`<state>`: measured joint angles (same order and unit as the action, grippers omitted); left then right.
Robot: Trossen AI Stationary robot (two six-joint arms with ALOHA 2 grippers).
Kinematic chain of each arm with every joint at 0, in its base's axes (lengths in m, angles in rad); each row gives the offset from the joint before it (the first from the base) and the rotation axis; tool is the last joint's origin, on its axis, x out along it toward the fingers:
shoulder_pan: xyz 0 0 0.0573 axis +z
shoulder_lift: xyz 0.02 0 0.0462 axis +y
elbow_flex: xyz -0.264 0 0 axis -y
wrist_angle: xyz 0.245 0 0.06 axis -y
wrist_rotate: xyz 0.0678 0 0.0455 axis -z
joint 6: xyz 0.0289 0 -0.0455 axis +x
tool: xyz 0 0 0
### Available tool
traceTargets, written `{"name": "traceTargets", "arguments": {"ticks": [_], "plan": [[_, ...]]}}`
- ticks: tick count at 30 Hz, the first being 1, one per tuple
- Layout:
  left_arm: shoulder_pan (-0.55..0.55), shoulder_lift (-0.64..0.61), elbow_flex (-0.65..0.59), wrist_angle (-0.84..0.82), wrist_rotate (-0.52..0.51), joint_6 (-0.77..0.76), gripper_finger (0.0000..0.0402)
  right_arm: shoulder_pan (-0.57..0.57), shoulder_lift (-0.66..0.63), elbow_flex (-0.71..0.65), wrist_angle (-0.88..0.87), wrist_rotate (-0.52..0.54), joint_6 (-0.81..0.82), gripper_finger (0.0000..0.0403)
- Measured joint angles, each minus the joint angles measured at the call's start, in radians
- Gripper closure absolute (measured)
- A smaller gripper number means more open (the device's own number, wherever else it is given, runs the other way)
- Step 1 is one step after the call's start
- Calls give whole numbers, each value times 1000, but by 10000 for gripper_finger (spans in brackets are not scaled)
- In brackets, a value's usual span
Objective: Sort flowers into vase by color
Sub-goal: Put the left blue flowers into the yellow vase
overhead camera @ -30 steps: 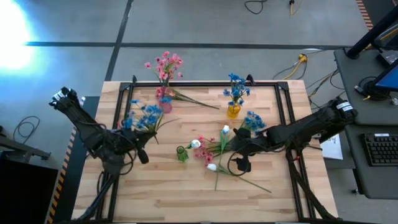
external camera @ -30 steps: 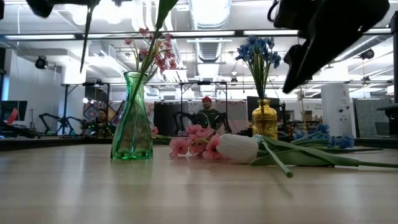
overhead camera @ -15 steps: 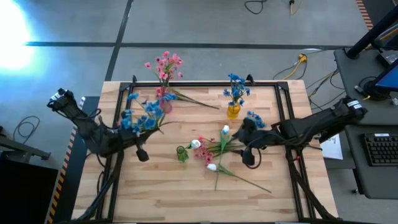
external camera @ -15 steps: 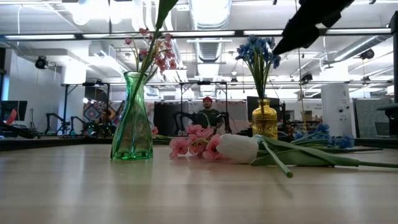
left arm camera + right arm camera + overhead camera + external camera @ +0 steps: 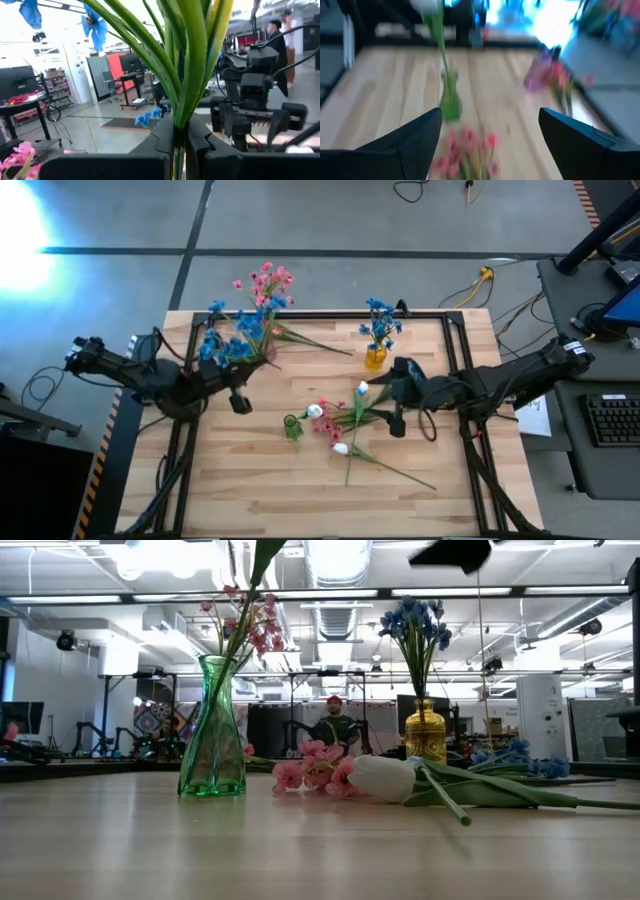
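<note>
A wooden table (image 5: pixel 250 480) seen from above, with 2 dark robot arms reaching in from either side. The left gripper (image 5: pixel 238 400) hangs over the table's left part, its fingers clamped tight on the green stems of a bunch of blue flowers (image 5: pixel 228 340); the blossoms fan out above the far-left edge of the table, close to a pink vase (image 5: pixel 540 75) that holds pink flowers (image 5: pixel 265 285). The left wrist view shows the stems (image 5: pixel 187 65) pinched between the 2 closed fingers.

The right gripper (image 5: pixel 396 423) hovers right of centre with its fingers spread wide and nothing between them, over a loose pile of flowers (image 5: pixel 335 420) lying flat on the wood: pink sprigs and white tulips with long stems. A small green vase (image 5: pixel 293 427) stands just beside the pile and holds 1 white flower. A yellow vase (image 5: pixel 375 358) at the far middle holds a few blue flowers, and more blue blossoms (image 5: pixel 408 372) lie near the right arm.

The step in hand looks like carrying the blue bunch to its vase. The next move probably calls for swinging the bunch across to the yellow vase, standing the stems upright over its narrow mouth, lowering them in, then letting go.
</note>
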<state>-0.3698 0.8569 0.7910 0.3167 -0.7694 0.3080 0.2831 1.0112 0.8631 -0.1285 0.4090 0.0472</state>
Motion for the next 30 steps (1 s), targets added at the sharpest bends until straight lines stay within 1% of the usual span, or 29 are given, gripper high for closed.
{"name": "traceTargets", "arguments": {"ticks": [3, 7, 11, 14, 20, 22, 26, 30], "plan": [[40, 23, 0, 52, 78, -2, 402, -2, -2, 0, 121, 3, -83, 78], [66, 53, 0, 118, 106, -2, 402, -2, 0, 13, 253, 9, -189, 78], [80, 94, 0, 176, 124, -2, 402, -18, 27, 84, 329, 11, -238, 78], [90, 134, 0, 228, 153, -2, 402, -35, 66, 151, 329, -1, -280, 78], [113, 201, 0, 297, 155, -3, 402, -67, 174, 281, 310, -50, -311, 78], [115, 219, 6, 294, 155, -3, 402, -76, 215, 323, 299, -50, -320, 78], [116, 276, 58, 275, 177, -6, 402, -99, 291, 389, 296, -50, -337, 78], [116, 339, 141, 180, 181, -6, 402, -121, 344, 442, 295, -50, -341, 78]]}}
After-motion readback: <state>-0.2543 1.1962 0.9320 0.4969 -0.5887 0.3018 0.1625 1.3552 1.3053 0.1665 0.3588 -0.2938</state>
